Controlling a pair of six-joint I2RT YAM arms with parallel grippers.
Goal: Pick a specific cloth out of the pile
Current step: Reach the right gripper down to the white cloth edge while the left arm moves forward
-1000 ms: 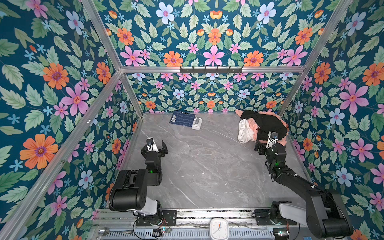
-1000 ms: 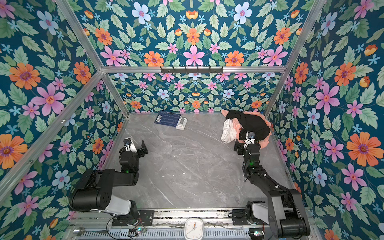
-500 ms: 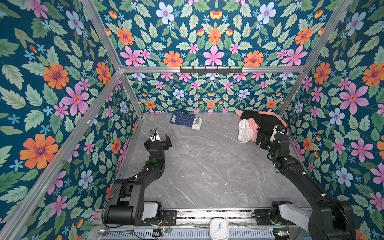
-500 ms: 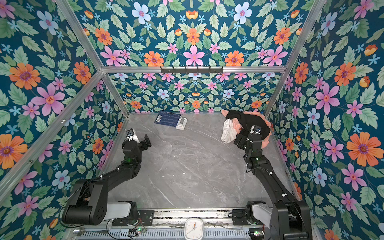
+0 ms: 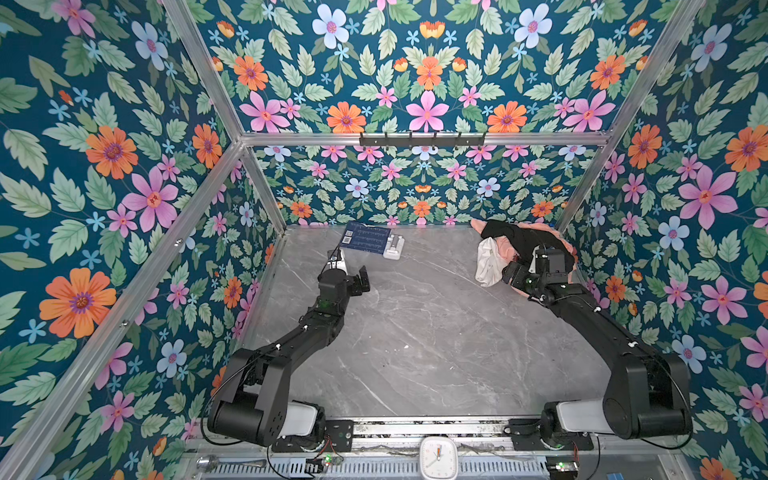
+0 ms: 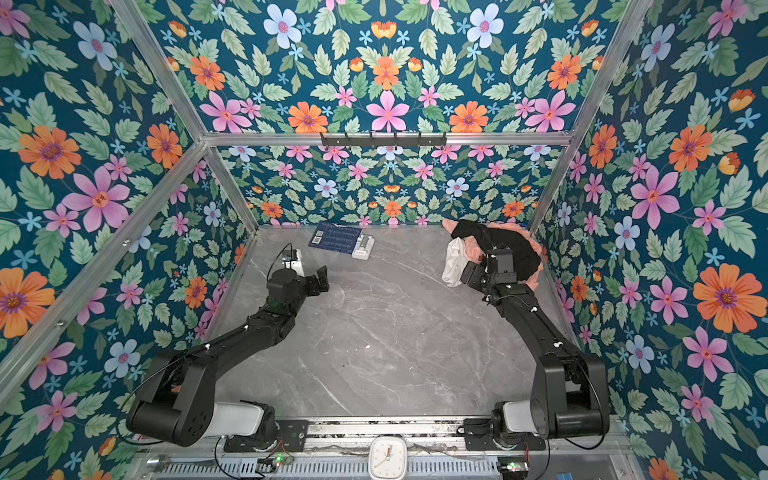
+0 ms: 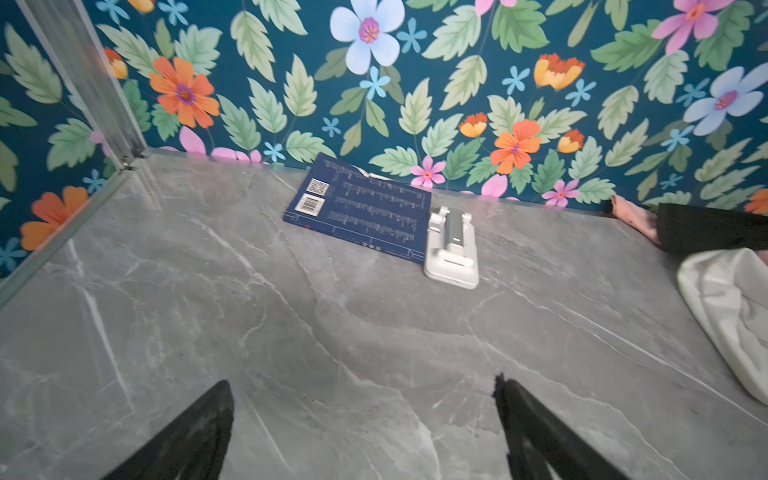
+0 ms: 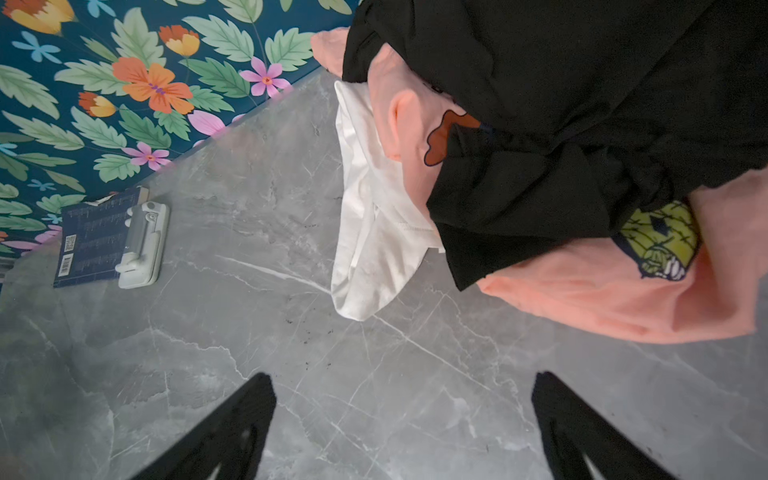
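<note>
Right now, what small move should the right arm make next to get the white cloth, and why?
Probably ease the right gripper forward until the free edge of the white cloth sits between its open jaws. That edge sticks out from under the peach garment and the black garment onto bare table, and the gripper is empty.

The pile (image 5: 514,240) lies right of the book (image 5: 367,240).

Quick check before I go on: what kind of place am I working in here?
Probably a staged robot test cell, not a real home: floral-printed walls mounted on an aluminium frame, a grey marble-look tabletop, and a clock at the front edge.
</note>
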